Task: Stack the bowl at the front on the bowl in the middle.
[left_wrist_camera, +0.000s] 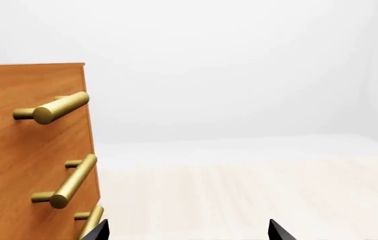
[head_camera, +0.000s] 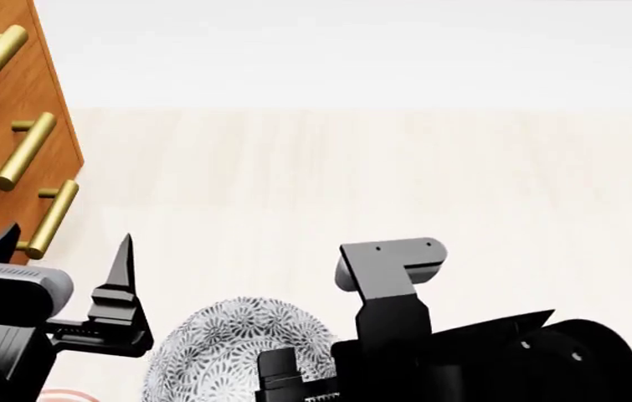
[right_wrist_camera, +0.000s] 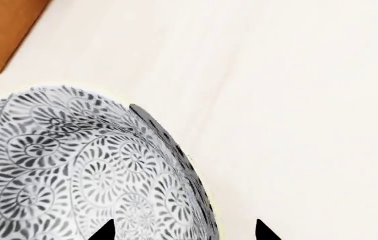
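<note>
A bowl (right_wrist_camera: 75,170) shows, white with a grey floral pattern, low in the head view (head_camera: 226,343). I cannot tell whether it is the front or the middle bowl. My right gripper (right_wrist_camera: 183,231) is open, and the bowl's rim runs between its fingertips, one over the bowl's inside and one outside the wall. My left gripper (left_wrist_camera: 189,232) is open with nothing between its fingers. It hangs to the left of the bowl in the head view (head_camera: 64,243), close to the cabinet.
A wooden cabinet (head_camera: 3,126) with brass bar handles (left_wrist_camera: 52,110) stands at the left on pale wood flooring (head_camera: 405,167). A thin pink sliver (head_camera: 64,394) shows at the head view's bottom left edge. My right arm (head_camera: 461,352) covers the bottom right.
</note>
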{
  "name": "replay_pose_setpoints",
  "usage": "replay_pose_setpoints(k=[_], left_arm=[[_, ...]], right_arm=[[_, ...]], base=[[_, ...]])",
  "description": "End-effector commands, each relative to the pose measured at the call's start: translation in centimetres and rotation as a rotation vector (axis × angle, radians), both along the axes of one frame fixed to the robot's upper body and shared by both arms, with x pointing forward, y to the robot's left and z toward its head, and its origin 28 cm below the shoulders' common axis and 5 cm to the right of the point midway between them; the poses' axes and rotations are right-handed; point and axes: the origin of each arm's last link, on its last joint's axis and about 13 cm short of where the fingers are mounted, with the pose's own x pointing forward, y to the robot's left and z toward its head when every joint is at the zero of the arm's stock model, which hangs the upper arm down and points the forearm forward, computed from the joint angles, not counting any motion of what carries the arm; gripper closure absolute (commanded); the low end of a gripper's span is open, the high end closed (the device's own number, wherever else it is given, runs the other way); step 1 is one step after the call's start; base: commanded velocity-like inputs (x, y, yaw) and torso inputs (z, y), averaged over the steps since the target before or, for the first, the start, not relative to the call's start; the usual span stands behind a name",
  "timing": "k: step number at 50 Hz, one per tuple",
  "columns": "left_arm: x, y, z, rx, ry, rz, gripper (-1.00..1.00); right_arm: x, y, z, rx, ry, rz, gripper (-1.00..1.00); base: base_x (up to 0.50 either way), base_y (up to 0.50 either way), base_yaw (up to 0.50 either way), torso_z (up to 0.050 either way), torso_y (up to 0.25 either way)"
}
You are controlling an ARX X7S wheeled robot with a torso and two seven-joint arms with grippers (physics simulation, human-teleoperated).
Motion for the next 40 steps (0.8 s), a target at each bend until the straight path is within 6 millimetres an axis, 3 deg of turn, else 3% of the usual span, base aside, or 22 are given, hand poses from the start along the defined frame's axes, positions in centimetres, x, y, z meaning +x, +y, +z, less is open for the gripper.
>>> replay_pose_setpoints(k=[1,10,15,17,21,23,24,30,35,40], left_arm=[[-0.1,0.0,0.0,0.003,0.001,-0.005,-1.00],[-0.1,0.0,-0.2,0.005,0.004,-0.009,-1.00],[-0.2,0.0,-0.1,0.001,0.003,-0.012,-1.00],[-0.2,0.0,0.1,-0.004,0.002,-0.012,-1.00],[-0.1,-0.1,0.2,-0.006,0.001,-0.009,-1.00],[-0.1,-0.2,0.2,-0.007,-0.001,-0.009,-1.00],[-0.1,-0.2,0.2,-0.008,-0.005,-0.007,-1.00],[-0.1,-0.2,0.0,-0.020,-0.026,-0.007,-1.00],[-0.8,-0.2,0.4,-0.050,-0.126,0.011,-1.00],[-1.9,-0.3,0.5,-0.069,-0.205,-0.011,-1.00]], right_arm=[[0.1,0.0,-0.5,0.000,0.007,0.003,-1.00],[0.0,0.0,-0.3,-0.018,0.012,0.015,-1.00],[-1.4,-0.2,2.3,-0.012,-0.081,0.004,-1.00],[-2.9,-0.5,4.4,0.010,-0.175,-0.007,-1.00],[-4.8,-1.3,6.4,0.045,-0.341,-0.045,-1.00],[-5.4,-1.6,6.3,0.047,-0.429,-0.072,-1.00],[-6.3,-1.4,6.3,0.048,-0.592,-0.059,-1.00],[-6.8,-1.0,2.7,-0.200,-1.168,-0.430,-1.00],[-7.6,-0.5,0.6,-0.298,-1.422,-0.572,-1.00],[-9.2,-0.2,0.4,-0.325,-1.600,-0.620,-1.00]], base=[[0.00,0.00,0.00,0.000,0.000],[0.00,0.00,0.00,0.000,0.000],[0.00,0.00,0.00,0.000,0.000],[0.00,0.00,0.00,0.000,0.000],[0.00,0.00,0.00,0.000,0.003],[0.00,0.00,0.00,0.000,0.000],[0.00,0.00,0.00,0.000,0.000],[0.00,0.00,0.00,0.000,0.000],[0.00,0.00,0.00,0.000,0.000],[0.00,0.00,0.00,0.000,0.000]])
